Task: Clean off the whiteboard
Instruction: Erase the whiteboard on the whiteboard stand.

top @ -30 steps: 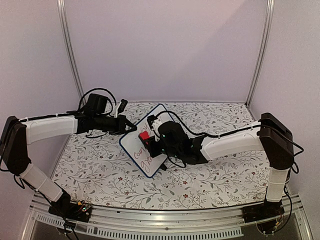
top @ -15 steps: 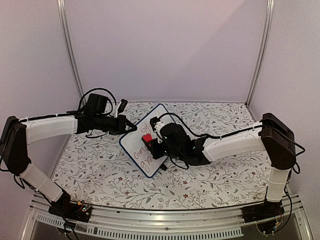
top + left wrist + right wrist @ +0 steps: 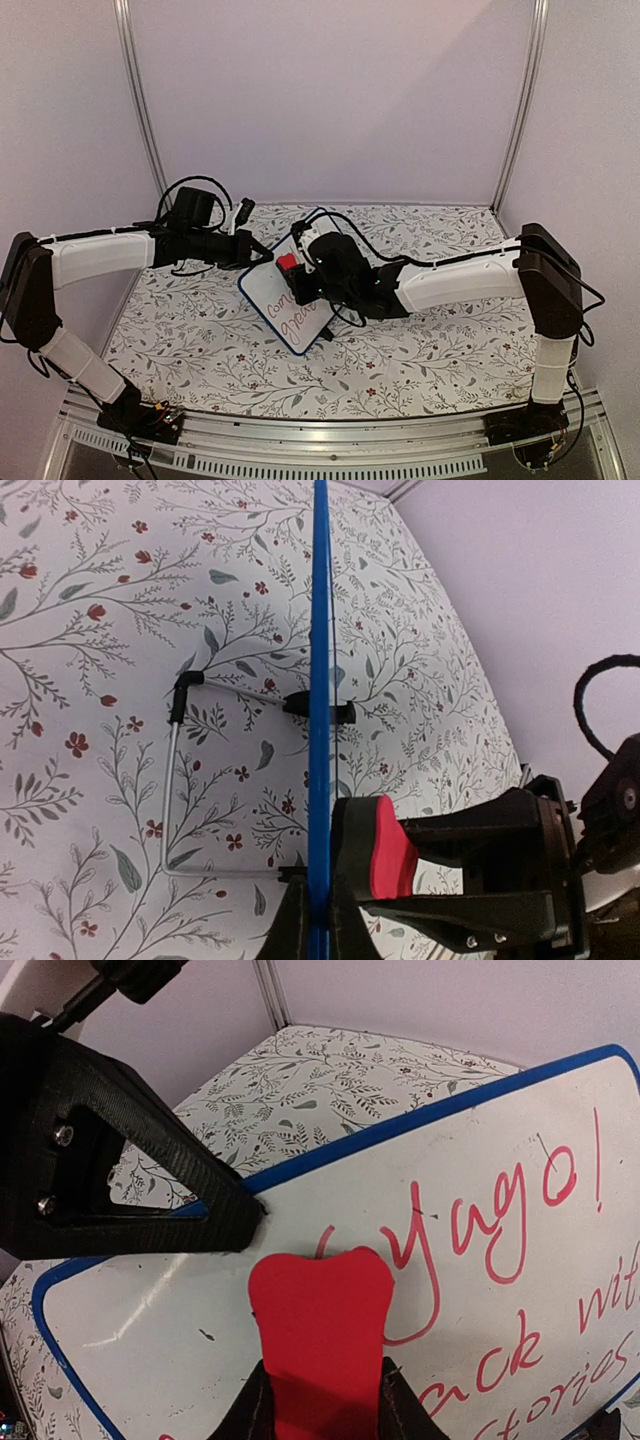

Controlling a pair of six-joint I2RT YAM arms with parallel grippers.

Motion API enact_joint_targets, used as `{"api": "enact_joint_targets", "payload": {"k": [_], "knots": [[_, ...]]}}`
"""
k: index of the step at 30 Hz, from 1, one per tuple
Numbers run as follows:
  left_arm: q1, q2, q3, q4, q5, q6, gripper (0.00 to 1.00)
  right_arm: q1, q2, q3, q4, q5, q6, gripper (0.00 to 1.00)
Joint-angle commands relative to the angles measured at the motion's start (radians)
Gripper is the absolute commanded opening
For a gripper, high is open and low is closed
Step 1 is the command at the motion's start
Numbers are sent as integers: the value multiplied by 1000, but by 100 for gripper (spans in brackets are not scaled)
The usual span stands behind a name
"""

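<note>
Red eraser (image 3: 320,1310) in R pincer (image 3: 322,1402), on whiteboard (image 3: 450,1150) w/ red writing (image 3: 470,1215)

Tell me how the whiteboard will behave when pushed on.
Likely stiff: the whiteboard shows as a straight thin edge. Probably tippy given its thin wire stand, hence the left end effector clamping its rim. Glossy face: the eraser should slide.

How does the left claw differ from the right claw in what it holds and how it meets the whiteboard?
The left claw pinches the whiteboard by its blue rim; the right claw holds a red eraser. The left claw meets the board edge-on; the right claw faces its written side with the eraser. Both are shut on something.
</note>
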Motion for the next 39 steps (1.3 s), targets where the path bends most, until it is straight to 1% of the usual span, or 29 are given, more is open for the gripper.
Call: {"api": "enact_joint_targets", "payload": {"k": [1,8,21,30,39], "knots": [[-22,-35,1,22,55,9,0,-11,47,44,-17,-3,-17,23],[-22,-36,1,22,54,8,0,-11,50,46,-3,-61,-23,22],[-22,-34,1,22,54,8,0,8,-1,-63,35,-113,-22,22],[-21,-35,1,21,50,8,0,20,-28,-116,35,-103,-31,22],[-22,-33,1,21,52,8,0,18,-56,-165,32,-51,-10,22]]}}
